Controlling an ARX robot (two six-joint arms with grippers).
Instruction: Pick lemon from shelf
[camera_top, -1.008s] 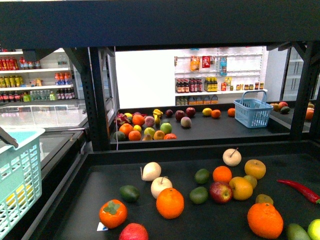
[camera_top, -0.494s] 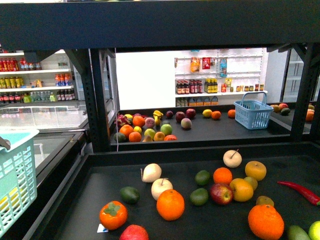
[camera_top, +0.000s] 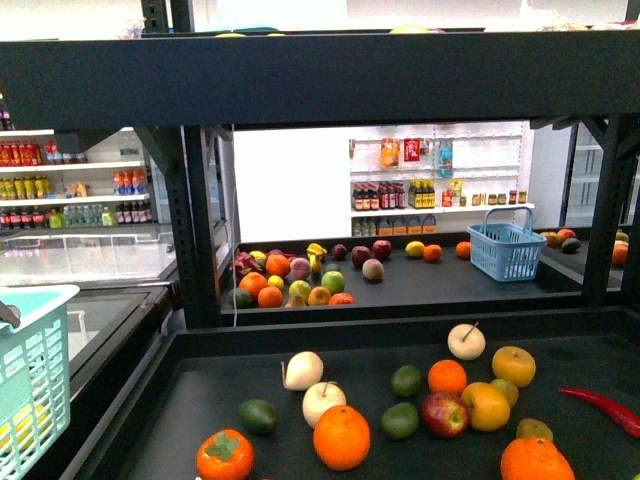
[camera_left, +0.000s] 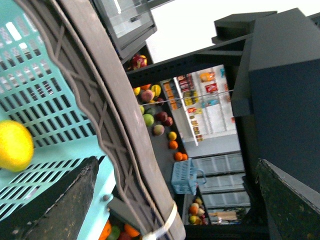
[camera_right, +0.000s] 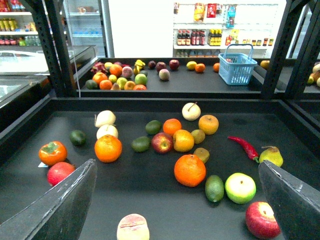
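The shelf (camera_top: 200, 230), a black metal rack, filled the front view, its top beam high above the big orange (camera_top: 341, 436). Its lower tier served as a dark table (camera_top: 170, 400) with a raised rim, and the orange sat near its front middle among scattered fruit. Far behind the orange, a second dark tier (camera_top: 420, 265) carried more fruit, and behind that stood white wall shelves (camera_top: 440, 170) of bottles against a bright white wall. Well left of the orange, off the table, hung a turquoise basket (camera_top: 30, 380). A smaller blue basket (camera_top: 507, 248) stood far behind the orange, to its right.

The left end effector (camera_left: 176, 161) had its jaws spread wide, with the turquoise basket's grey handle (camera_left: 110, 120) crossing between them; contact could not be made out. The right end effector (camera_right: 176, 162) was released, jaws wide apart and empty, above the table in front of the orange.

A red chili (camera_top: 605, 408) lay well right of the orange. The lemon (camera_left: 15, 145) lay inside the turquoise basket, well left of the orange.
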